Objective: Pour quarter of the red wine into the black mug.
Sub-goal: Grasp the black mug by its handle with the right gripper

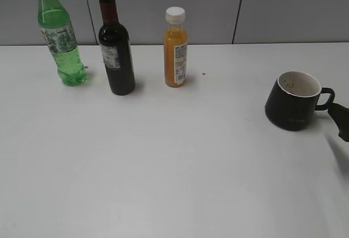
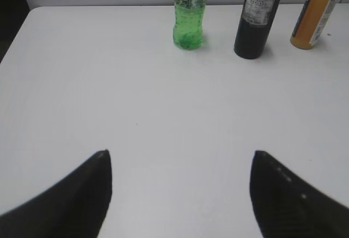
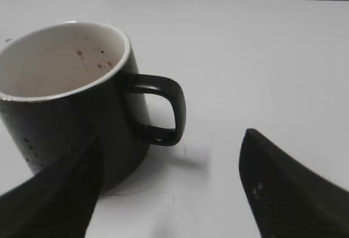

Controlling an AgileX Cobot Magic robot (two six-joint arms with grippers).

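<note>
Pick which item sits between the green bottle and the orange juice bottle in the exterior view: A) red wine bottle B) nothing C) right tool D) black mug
A. The red wine bottle stands between the green bottle and the orange juice bottle in the back row; the black mug sits apart, far to the right.

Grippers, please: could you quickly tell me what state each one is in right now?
Left gripper: open, holding nothing, well short of the red wine.
Right gripper: open, holding nothing, at the black mug handle.
</note>
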